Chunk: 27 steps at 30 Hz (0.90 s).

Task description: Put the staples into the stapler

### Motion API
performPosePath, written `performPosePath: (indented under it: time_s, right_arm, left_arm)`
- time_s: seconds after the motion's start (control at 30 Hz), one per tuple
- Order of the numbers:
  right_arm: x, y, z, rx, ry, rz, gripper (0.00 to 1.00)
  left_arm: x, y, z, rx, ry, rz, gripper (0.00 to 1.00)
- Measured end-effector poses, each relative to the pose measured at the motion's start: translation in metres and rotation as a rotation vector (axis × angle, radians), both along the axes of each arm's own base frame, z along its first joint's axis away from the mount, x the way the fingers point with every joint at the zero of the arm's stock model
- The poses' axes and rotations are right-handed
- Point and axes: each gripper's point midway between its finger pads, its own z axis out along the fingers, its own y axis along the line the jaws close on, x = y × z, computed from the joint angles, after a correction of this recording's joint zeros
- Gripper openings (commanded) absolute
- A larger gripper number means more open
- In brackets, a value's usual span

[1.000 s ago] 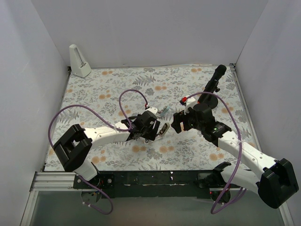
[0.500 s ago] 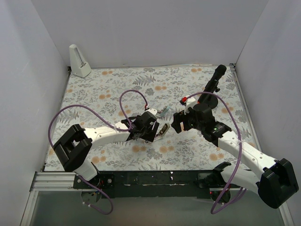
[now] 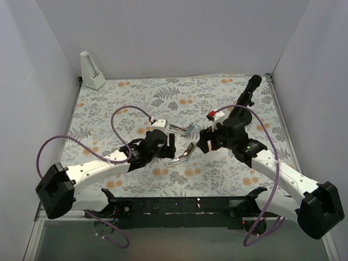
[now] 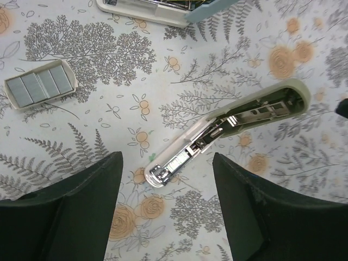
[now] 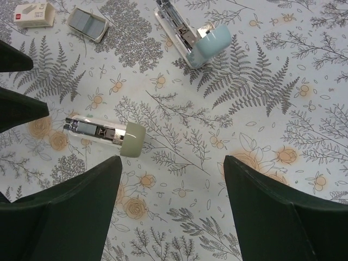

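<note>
Floral-print surface [image 3: 228, 103], white walls on three sides. Left gripper [image 4: 166, 163] hangs over the middle with its fingers [image 4: 81, 217] spread apart and nothing between them. Right gripper [image 5: 173, 163] is spread wide too, also holding nothing. Stapler [image 5: 193, 35], light blue with its silver inner metal showing, lies near the middle, a little toward the far edge. Staples [image 4: 41, 87], a grey block in a beige tray, lie left of it, with a small beige box piece [image 5: 33, 13] just beside. A second stapler, olive-green and opened up, lies toward the near edge, under both grippers, touched by neither.
</note>
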Motion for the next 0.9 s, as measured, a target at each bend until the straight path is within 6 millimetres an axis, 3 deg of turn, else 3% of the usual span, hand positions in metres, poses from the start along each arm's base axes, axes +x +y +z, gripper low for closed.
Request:
performPosePath:
  time_s: [0.13, 0.3, 0.47, 0.73, 0.9]
  right_arm:
    - [-0.002, 0.011, 0.003, 0.023, 0.024, 0.051, 0.8]
    - [-0.006, 0.022, -0.005, 0.036, 0.078, 0.1, 0.74]
    - [-0.007, 0.027, -0.015, 0.037, 0.129, 0.113, 0.68]
    - [-0.002, 0.032, -0.015, 0.058, 0.158, 0.088, 0.6]
    - [-0.001, 0.035, -0.014, 0.07, 0.167, 0.084, 0.52]
  left_arm:
    - [-0.009, 0.011, 0.006, -0.16, 0.001, 0.091, 0.65]
    - [-0.026, 0.025, -0.017, -0.298, 0.083, 0.198, 0.57]
    - [-0.037, 0.026, -0.037, -0.41, 0.166, 0.266, 0.52]
    - [-0.027, 0.015, -0.028, -0.572, 0.201, 0.31, 0.48]
    - [-0.028, 0.015, -0.035, -0.597, 0.234, 0.319, 0.47]
